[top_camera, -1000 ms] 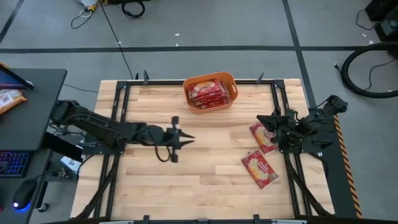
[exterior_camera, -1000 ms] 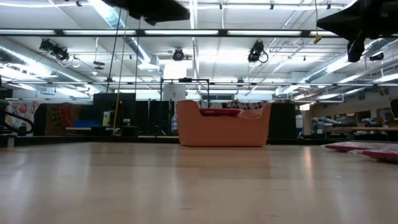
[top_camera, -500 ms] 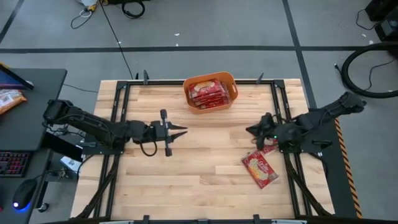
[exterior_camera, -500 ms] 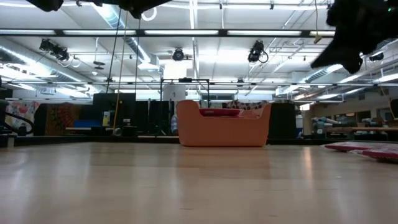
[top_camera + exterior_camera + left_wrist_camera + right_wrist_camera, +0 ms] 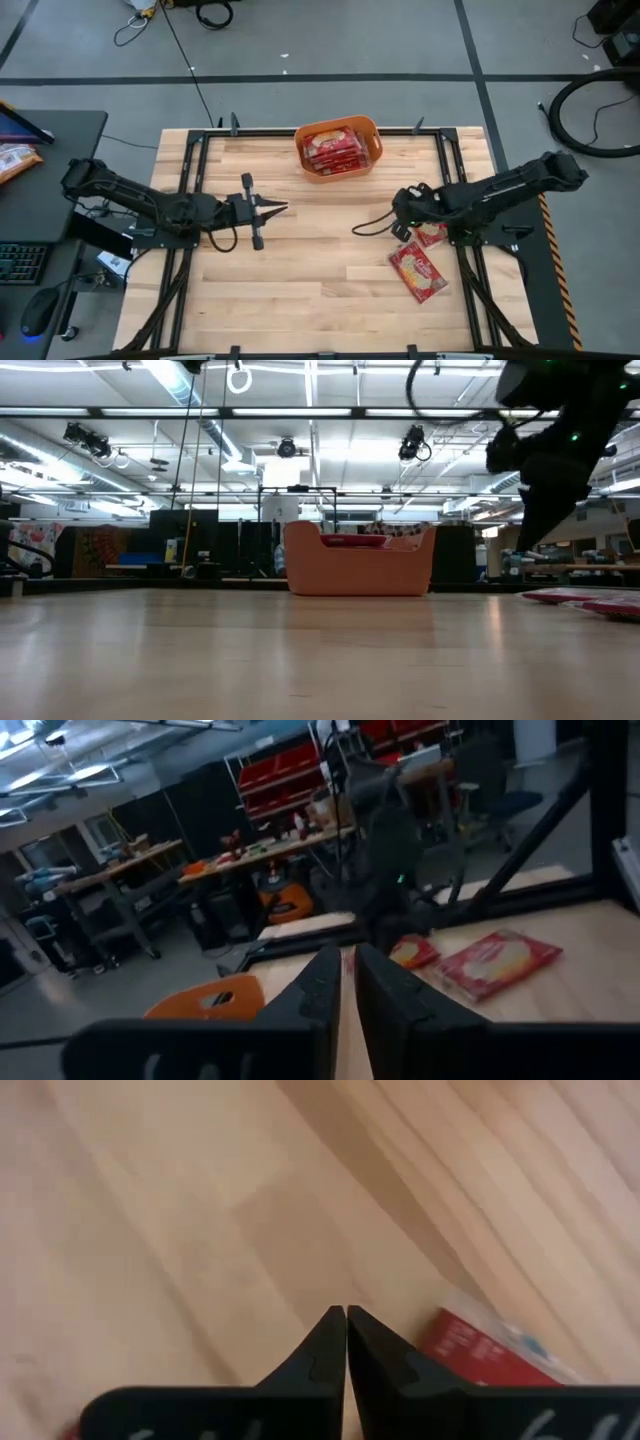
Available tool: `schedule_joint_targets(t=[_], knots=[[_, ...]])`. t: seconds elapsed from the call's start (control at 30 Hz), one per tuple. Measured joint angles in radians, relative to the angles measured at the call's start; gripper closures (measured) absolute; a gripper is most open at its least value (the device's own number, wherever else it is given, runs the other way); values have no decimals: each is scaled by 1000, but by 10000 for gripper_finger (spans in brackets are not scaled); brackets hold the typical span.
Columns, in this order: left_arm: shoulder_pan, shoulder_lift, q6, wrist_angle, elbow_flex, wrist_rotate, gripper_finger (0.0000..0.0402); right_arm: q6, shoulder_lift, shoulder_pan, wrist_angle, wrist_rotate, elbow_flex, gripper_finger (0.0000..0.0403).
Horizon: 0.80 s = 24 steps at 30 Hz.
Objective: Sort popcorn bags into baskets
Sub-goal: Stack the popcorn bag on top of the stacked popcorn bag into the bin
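The orange basket (image 5: pixel 338 148) stands at the table's far edge, near the middle, with several red popcorn bags (image 5: pixel 332 150) inside. Two more bags lie flat on the wood at the right: one (image 5: pixel 418 271) in full view, the other (image 5: pixel 432 234) partly under my right arm. My right gripper (image 5: pixel 400 212) is shut and hangs above bare wood, left of those two bags; its wrist view shows a red bag (image 5: pixel 480 1352) just beside the gripper (image 5: pixel 346 1312). My left gripper (image 5: pixel 283 207) is shut too and hovers over the left half of the table.
Black frame rails (image 5: pixel 190 180) run along the table's left, right and far edges. A desk (image 5: pixel 40 180) left of the table holds a keyboard and a paler orange-and-white packet (image 5: pixel 15 158). Bare wood (image 5: pixel 320 290) lies between the arms and toward the near edge.
My right arm has swung from the table's right edge toward its middle, passing over the two loose bags and dropping lower. My left arm has drawn back toward the table's left edge. The bags and the basket have stayed where they were.
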<state>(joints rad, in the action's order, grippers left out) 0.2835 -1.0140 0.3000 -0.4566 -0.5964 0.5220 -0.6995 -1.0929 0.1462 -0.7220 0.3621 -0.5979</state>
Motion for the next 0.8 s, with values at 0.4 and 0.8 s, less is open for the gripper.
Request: schedule_joint_targets(t=[0.4,0.8], knots=[[18,38,-27,-103,150,0,384,12,-355,-96,-267,-57,-194,259],[25,348,-35,-204,388,2,384,-142,-536,-114,-327,-155,-213,230]])
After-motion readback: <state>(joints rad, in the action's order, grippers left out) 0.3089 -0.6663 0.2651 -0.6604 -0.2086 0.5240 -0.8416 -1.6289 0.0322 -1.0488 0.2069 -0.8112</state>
